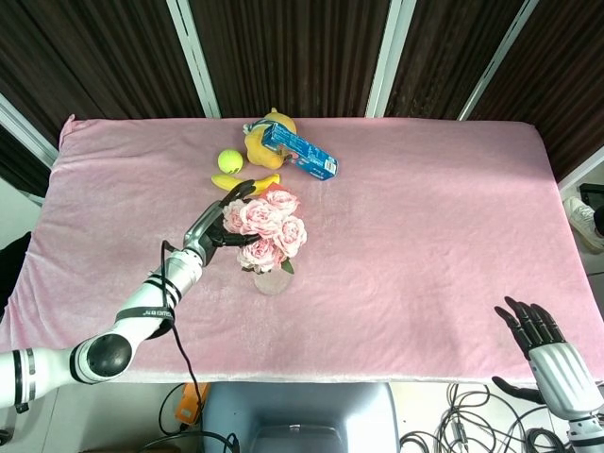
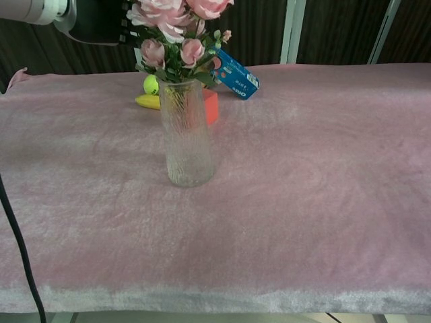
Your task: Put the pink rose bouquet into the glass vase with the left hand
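Observation:
The pink rose bouquet (image 1: 265,226) stands with its stems down in the ribbed glass vase (image 2: 188,136), and its blooms (image 2: 176,30) spread above the rim. From the head view only the vase (image 1: 272,281) base shows under the flowers. My left hand (image 1: 219,225) is at the left side of the blooms, its dark fingers (image 1: 236,192) fanned apart around them and not clamped on the stems. In the chest view the left hand (image 2: 101,23) is a dark shape at the top left. My right hand (image 1: 531,327) hangs open off the table's near right corner.
Behind the vase lie a banana (image 1: 247,180), a tennis ball (image 1: 229,160), a yellow toy (image 1: 261,143), a blue box (image 1: 299,153) and a red block (image 2: 210,106). A black cable (image 2: 17,256) runs down the left. The pink cloth (image 1: 434,226) covers the table.

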`<move>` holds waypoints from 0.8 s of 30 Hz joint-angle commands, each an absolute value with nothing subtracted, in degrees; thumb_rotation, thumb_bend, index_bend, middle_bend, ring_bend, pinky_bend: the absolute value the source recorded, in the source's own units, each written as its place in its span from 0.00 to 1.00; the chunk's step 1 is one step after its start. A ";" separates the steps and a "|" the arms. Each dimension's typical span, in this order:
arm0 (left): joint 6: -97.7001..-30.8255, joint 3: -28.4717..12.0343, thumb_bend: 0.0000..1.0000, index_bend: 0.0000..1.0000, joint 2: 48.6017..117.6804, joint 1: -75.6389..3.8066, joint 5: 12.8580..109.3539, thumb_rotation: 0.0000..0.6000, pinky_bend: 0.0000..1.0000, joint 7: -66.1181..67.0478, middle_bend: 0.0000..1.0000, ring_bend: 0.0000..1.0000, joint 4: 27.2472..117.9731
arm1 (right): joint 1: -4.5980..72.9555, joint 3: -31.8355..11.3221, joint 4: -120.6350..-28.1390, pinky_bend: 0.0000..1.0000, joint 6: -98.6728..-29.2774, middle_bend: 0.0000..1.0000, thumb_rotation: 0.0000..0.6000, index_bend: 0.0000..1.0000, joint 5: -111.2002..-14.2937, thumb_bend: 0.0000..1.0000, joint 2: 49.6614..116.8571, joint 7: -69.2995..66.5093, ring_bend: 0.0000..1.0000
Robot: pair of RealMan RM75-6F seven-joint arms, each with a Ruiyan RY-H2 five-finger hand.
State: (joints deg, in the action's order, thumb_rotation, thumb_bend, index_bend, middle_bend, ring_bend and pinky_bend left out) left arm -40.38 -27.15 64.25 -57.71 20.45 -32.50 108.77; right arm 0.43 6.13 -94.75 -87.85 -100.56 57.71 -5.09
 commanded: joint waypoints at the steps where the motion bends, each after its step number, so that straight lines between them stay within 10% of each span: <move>1: -40.23 -28.45 0.27 0.00 64.33 -55.84 22.98 1.00 0.00 -33.16 0.00 0.00 109.42 | 0.46 6.14 -94.78 0.00 -87.81 0.00 1.00 0.00 -100.62 0.21 57.72 -5.01 0.00; 13: -42.80 -27.57 0.23 0.00 66.39 -53.35 28.43 0.97 0.00 -30.35 0.00 0.00 109.35 | 0.29 6.36 -94.87 0.00 -88.16 0.00 1.00 0.00 -101.35 0.21 57.92 -4.21 0.00; 18: -38.68 -27.59 0.19 0.00 66.21 -53.27 27.46 0.47 0.00 -30.91 0.00 0.00 107.87 | 0.23 6.23 -94.67 0.00 -88.46 0.00 1.00 0.00 -101.20 0.21 57.84 -4.66 0.00; 24: -36.22 -28.29 0.16 0.00 66.56 -52.48 27.65 0.30 0.00 -32.26 0.00 0.00 105.90 | 0.17 6.23 -94.54 0.00 -88.75 0.00 1.00 0.00 -101.37 0.21 57.75 -4.94 0.00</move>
